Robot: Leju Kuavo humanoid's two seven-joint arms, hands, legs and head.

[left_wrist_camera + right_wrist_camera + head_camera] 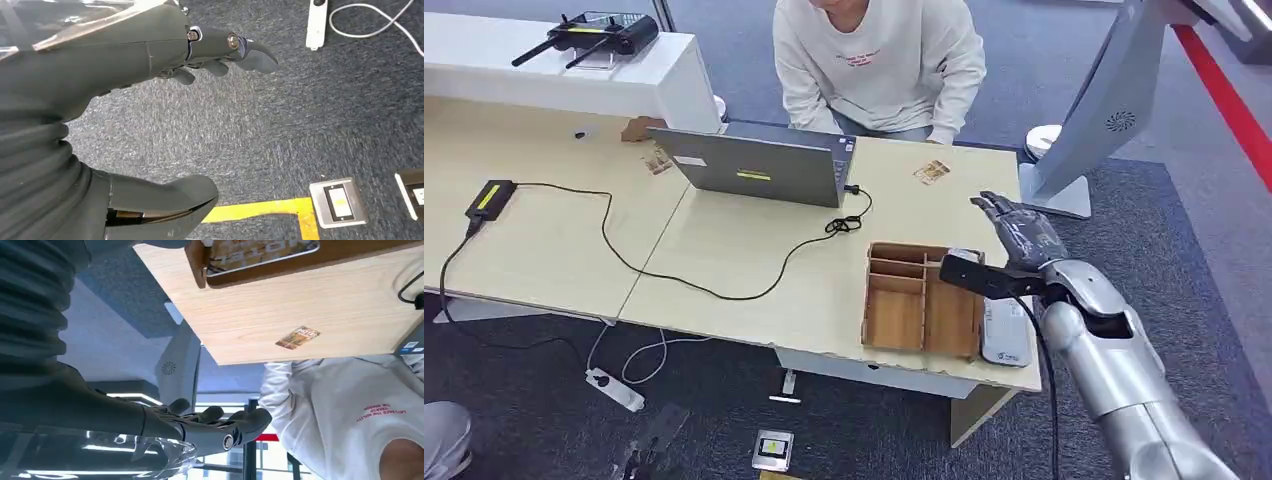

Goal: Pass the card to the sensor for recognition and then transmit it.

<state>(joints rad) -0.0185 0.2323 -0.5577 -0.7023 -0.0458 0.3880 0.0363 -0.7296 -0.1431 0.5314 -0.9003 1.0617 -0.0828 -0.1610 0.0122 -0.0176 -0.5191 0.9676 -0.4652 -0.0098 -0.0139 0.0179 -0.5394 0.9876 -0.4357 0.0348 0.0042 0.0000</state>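
On the table [754, 270], the wooden tray [921, 300] lies right of the laptop [759, 165], a card [932, 172] behind it.

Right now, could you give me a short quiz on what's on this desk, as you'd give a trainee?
1. True or false: the right robot hand holds a card.
2. Which lies nearest the seated person? A the loose card; B the wooden tray; C the black box on a cable.
3. Fill in: the left robot hand hangs over the ___.

Key: 1 false, its fingers are spread with nothing in them. 2 A. 3 carpet floor.
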